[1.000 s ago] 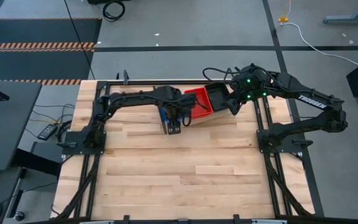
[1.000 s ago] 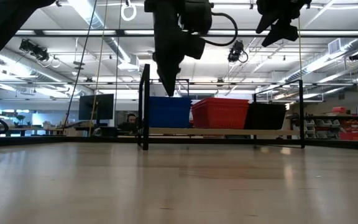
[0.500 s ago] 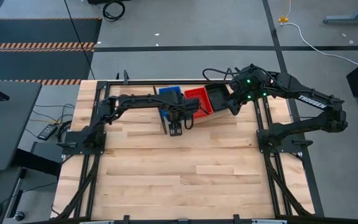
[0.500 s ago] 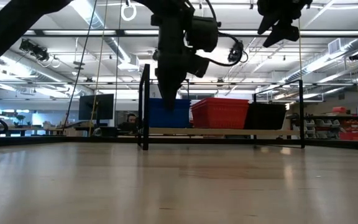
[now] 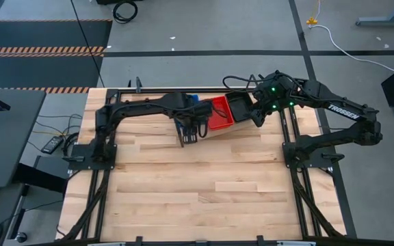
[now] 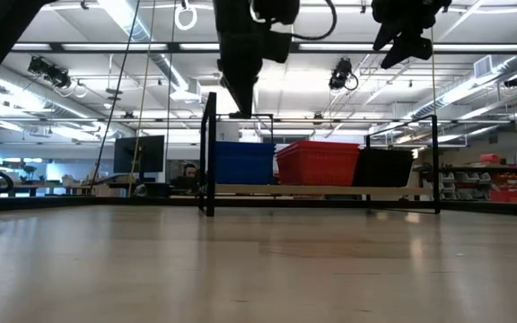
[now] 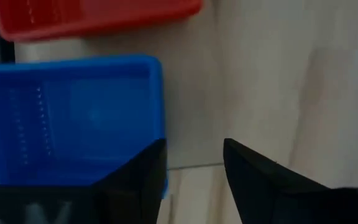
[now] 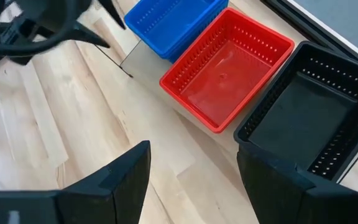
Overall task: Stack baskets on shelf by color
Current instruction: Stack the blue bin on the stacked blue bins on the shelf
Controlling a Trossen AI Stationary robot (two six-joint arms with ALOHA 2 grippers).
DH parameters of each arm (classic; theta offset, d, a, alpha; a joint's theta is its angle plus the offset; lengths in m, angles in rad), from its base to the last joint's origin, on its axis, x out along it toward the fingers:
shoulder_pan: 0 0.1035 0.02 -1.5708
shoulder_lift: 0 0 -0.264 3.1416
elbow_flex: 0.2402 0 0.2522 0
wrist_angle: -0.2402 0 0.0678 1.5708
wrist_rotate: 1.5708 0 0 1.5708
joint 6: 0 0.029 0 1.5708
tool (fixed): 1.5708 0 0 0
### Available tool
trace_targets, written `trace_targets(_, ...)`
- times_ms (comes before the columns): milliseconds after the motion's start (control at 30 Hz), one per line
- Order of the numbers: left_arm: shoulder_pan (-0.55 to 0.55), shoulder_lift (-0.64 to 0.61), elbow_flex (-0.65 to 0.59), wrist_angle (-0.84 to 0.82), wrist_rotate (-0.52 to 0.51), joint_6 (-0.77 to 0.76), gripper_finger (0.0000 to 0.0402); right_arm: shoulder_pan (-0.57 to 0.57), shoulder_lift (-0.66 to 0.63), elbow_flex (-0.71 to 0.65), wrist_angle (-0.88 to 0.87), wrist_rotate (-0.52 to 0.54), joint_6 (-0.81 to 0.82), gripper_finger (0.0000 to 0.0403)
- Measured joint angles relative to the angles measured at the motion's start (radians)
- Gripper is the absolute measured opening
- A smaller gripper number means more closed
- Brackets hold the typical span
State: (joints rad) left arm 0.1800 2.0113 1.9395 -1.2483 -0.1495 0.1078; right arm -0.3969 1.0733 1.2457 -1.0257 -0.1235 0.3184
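The shelf (image 6: 312,189) stands at the table's far edge on black wire ends. On its plank sit blue baskets (image 8: 173,22), red baskets (image 8: 229,74) and black baskets (image 8: 309,124) side by side, from left to right. How many are nested in each colour I cannot tell. My left gripper (image 7: 194,168) hangs open, pointing steeply down, just near of the blue baskets (image 7: 73,118) with nothing between its fingers; in the high view it shows as the left gripper (image 5: 190,137). My right gripper (image 8: 191,180) waits open, high above the shelf's right part.
The wooden tabletop (image 5: 204,191) stretches bare from the shelf to the near edge. Black frame rails (image 5: 94,191) run along the table's left and right sides. A person (image 6: 189,172) sits in the room beyond the table.
My left gripper dipped a little in front of the blue baskets and has then risen above the height of the shelf's top, staying at the shelf's left part. The baskets have stayed where they were.
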Motion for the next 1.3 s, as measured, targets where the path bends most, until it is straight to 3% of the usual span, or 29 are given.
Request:
trace_targets(567, 0.062, 0.179, -0.002, -0.008, 0.058, -0.004, 0.0238, 0.0, 0.0, 0.0, -0.005, -0.001, 0.019, 0.0245)
trace_targets(833, 0.055, 0.195, -0.002, -0.003, 0.066, -0.1, 0.0179, 0.0, 0.0, 0.0, -0.005, -0.001, -0.002, 0.0245)
trace_targets(1033, 0.047, 0.195, -0.002, -0.004, 0.134, -0.184, 0.013, 0.0, 0.0, 0.0, -0.005, 0.001, -0.013, 0.0245)
trace_targets(1300, 0.029, 0.195, -0.002, 0.0, 0.153, -0.235, 0.0092, -0.006, 0.0, 0.0, -0.005, 0.002, -0.034, 0.0245)
